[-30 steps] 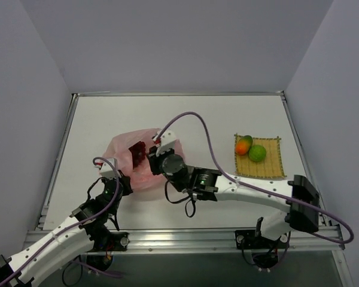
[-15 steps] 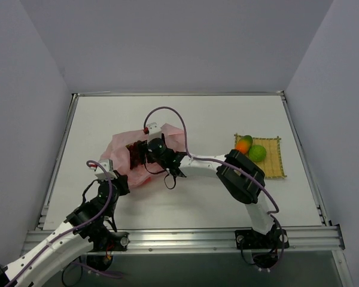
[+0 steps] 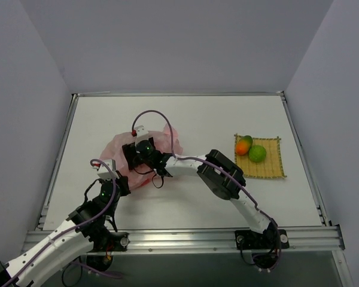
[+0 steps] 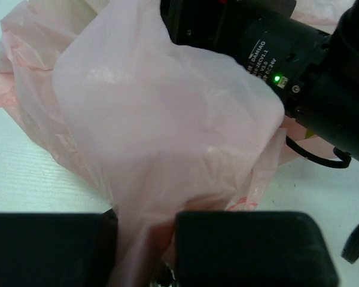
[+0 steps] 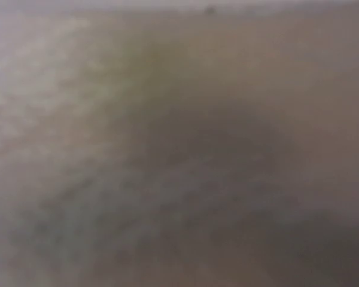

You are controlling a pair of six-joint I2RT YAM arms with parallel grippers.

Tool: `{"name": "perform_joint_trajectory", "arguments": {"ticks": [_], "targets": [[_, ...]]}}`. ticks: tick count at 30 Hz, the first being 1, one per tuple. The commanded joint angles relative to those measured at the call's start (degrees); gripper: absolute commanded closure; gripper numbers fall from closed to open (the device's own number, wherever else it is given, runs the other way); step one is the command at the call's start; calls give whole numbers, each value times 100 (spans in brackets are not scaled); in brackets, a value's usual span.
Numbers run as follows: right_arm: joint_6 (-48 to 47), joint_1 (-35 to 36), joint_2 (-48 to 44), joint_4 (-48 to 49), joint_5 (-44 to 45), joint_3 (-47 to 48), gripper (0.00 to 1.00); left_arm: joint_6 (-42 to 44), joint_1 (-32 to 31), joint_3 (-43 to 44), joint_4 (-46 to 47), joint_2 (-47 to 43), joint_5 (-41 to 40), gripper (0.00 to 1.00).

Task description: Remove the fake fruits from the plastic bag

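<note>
Pink plastic bag (image 3: 115, 148) lies crumpled on the white table (image 3: 197, 116), caught between the two arms. From where I stand, the left pincer (image 3: 118, 180) sits at the bag's near edge. Its own camera shows the two black fingers (image 4: 245, 248) drawn close together, with a fold of the thin pink film pinched in the narrow gap between them. The rest of the bag billows up and away just ahead of that pincer.

The right arm stretches across from its base, so the right pincer (image 3: 133, 158) is pushed down into the bag, just beyond the left pincer and a little to its right. Its black wrist housing (image 4: 287, 66), with a small green light lit, lies against the film at the top of the left wrist view. Whether the right pincer is wide or narrow I cannot tell. From above, the bag hides its fingertips, and its own camera gives only a brownish-pink blur with nothing to make out.

Two of the fake fruits are outside the bag, well apart from both pincers and far off to the right of the right pincer. They are an orange-red and green mango (image 3: 243, 145) and a round lime-green fruit (image 3: 257, 153), touching each other on the yellow woven mat (image 3: 269, 168). Any fruit inside the bag is hidden from me
</note>
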Motion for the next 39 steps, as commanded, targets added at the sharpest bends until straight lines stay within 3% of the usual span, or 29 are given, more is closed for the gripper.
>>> {"name": "perform_joint_trajectory", "arguments": {"ticks": [1,3,4,8,10,14,20,39], "targets": [[-78,38,233,-138,308,276,13,67,14,249,92,49,21,98],[-157,73,286,-139,423,276,23,67,14,249,118,50,21,98],[-166,73,277,-121,475,276,39,67,14,249,118,58,21,98],[-219,143,-160,212,529,-74,77,67,14,249,144,120,3,98],[-245,169,-398,309,494,-215,90,67,14,257,144,129,-14,98],[-298,179,-1048,468,-23,-523,93,5,14,266,135,146,-155,98],[-280,328,-1856,266,-69,-1102,98,-118,14,310,284,375,-305,98],[-535,847,-4248,520,1126,-2316,100,-4,58,469,663,849,-489,98]]}}
